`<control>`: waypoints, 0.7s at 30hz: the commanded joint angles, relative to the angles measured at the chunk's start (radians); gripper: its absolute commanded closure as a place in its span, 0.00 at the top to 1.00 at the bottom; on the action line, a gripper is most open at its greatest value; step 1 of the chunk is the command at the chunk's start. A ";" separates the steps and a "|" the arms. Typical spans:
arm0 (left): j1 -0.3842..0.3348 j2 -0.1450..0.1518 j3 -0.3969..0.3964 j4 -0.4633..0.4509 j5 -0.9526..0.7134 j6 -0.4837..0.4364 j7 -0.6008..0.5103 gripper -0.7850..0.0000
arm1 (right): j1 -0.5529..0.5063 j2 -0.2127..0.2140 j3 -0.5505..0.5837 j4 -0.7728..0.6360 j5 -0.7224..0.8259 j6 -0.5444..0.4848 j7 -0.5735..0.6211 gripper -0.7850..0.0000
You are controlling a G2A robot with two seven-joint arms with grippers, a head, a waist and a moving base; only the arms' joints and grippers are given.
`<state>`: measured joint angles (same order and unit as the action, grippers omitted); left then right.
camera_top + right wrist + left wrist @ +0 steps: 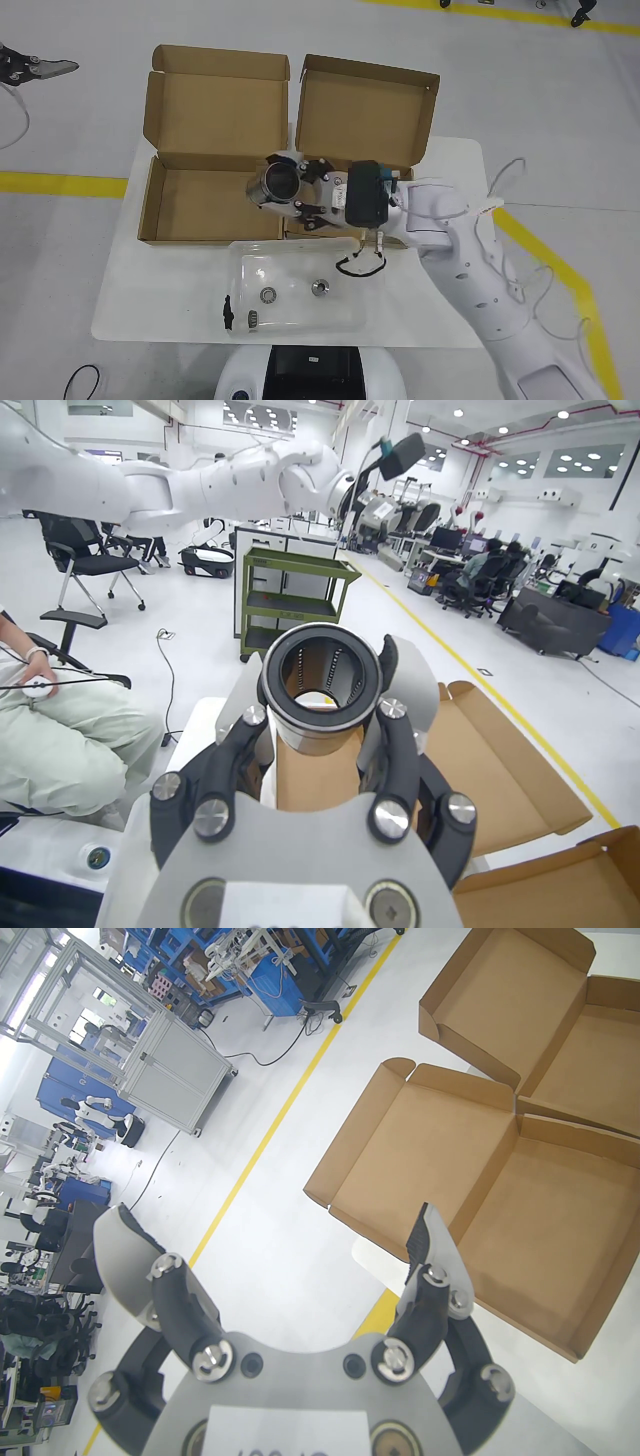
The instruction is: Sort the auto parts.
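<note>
The right end effector [322, 677] is clamped on a metal cylinder [320, 732] above 2 open cardboard boxes [200, 205]; its wrist hides part of the right box. The left end effector [272, 1218], fingers apart, hangs over the floor. The small parts [319, 287] in the clear tray [345, 312] are hard to identify.

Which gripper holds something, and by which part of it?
The right gripper clamps the metal cylinder by its outer sides, one finger on each. The left gripper is open, empty.
</note>
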<state>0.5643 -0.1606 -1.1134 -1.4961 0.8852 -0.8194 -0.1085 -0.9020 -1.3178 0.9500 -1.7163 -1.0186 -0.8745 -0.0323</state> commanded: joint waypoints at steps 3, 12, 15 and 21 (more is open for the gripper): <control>0.000 0.000 0.000 0.000 0.000 0.000 0.000 1.00 | 0.028 -0.002 0.010 -0.025 0.028 0.003 0.001 0.00; 0.000 0.000 0.000 0.000 0.000 0.000 0.000 1.00 | 0.076 -0.010 0.027 -0.052 0.053 0.012 -0.036 0.00; 0.000 0.000 0.000 0.000 0.000 0.000 0.000 1.00 | 0.067 -0.010 0.042 -0.057 0.040 0.008 -0.080 0.00; 0.000 0.000 0.000 0.000 0.000 0.000 0.000 1.00 | 0.052 -0.008 0.068 -0.063 0.003 -0.007 -0.143 0.00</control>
<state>0.5643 -0.1606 -1.1134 -1.4961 0.8852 -0.8194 -0.1085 -0.8479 -1.3265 1.0152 -1.7777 -1.0114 -0.8795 -0.1682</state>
